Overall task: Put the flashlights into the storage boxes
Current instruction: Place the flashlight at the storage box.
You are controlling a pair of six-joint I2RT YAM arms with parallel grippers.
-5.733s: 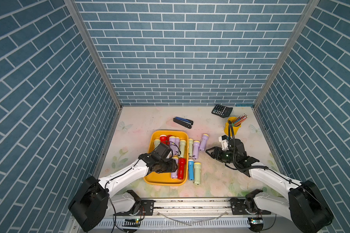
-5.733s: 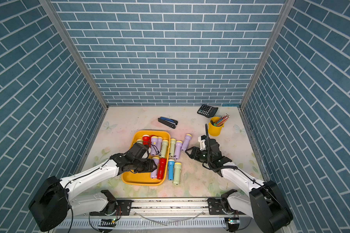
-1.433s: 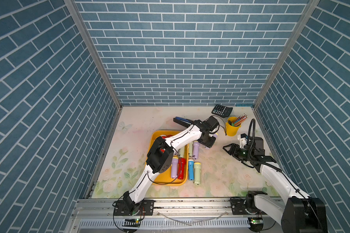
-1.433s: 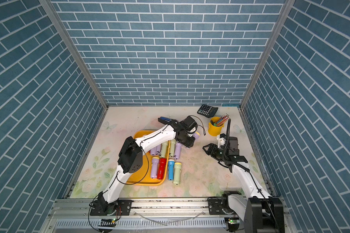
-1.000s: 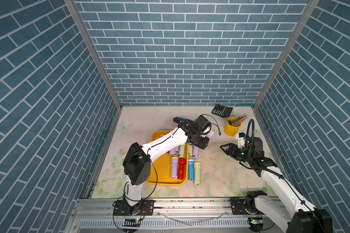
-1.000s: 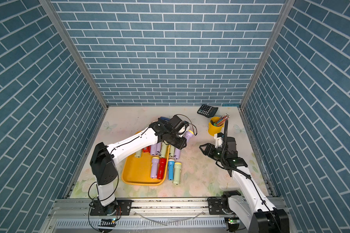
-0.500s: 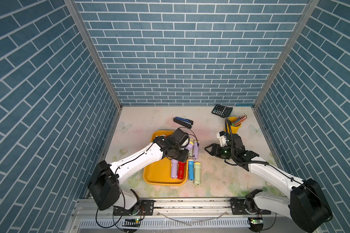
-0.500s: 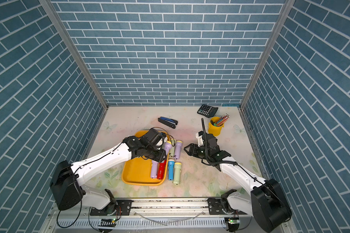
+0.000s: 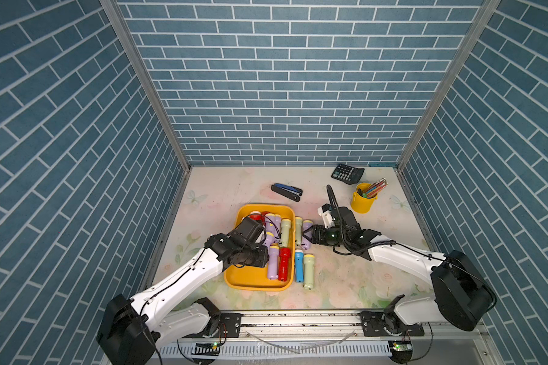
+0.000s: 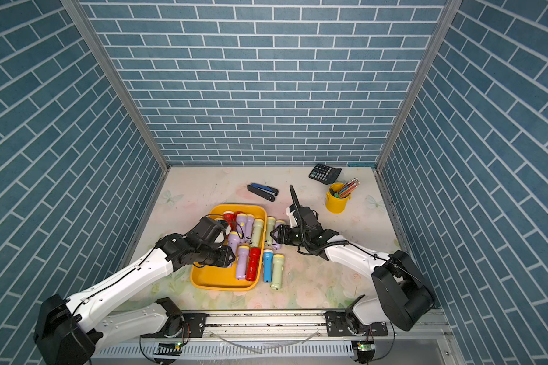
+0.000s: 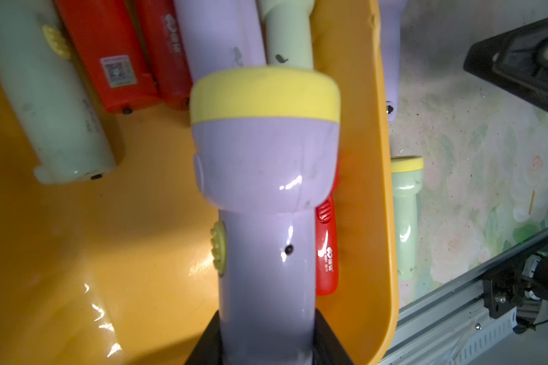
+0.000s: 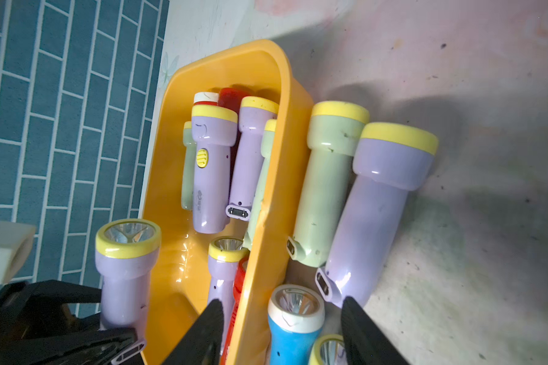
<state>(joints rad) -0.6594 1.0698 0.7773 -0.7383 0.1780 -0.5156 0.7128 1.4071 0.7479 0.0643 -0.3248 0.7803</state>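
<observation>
The yellow-orange storage box (image 9: 249, 282) (image 12: 266, 63) holds several lilac, green and red flashlights. My left gripper (image 9: 264, 252) (image 11: 266, 335) hangs over the box, shut on the handle of a lilac flashlight (image 9: 268, 240) (image 11: 266, 189) (image 12: 125, 268) with a yellow head. Just right of the box, a green flashlight (image 9: 298, 232), a lilac one (image 12: 377, 205), a blue one (image 9: 298, 267) and another green one (image 9: 309, 273) lie on the table. My right gripper (image 9: 308, 236) (image 12: 282, 328) stands open at the lilac one's tail, gripping nothing.
A yellow pencil cup (image 9: 363, 200) and a black calculator (image 9: 347, 173) stand at the back right. A black and blue stapler (image 9: 287, 191) lies behind the box. Blue brick walls close three sides, and the metal rail (image 9: 298, 319) runs along the front.
My left gripper has carried the lilac flashlight from the table right of the box back over the box. My right gripper has moved left to the flashlights beside the box.
</observation>
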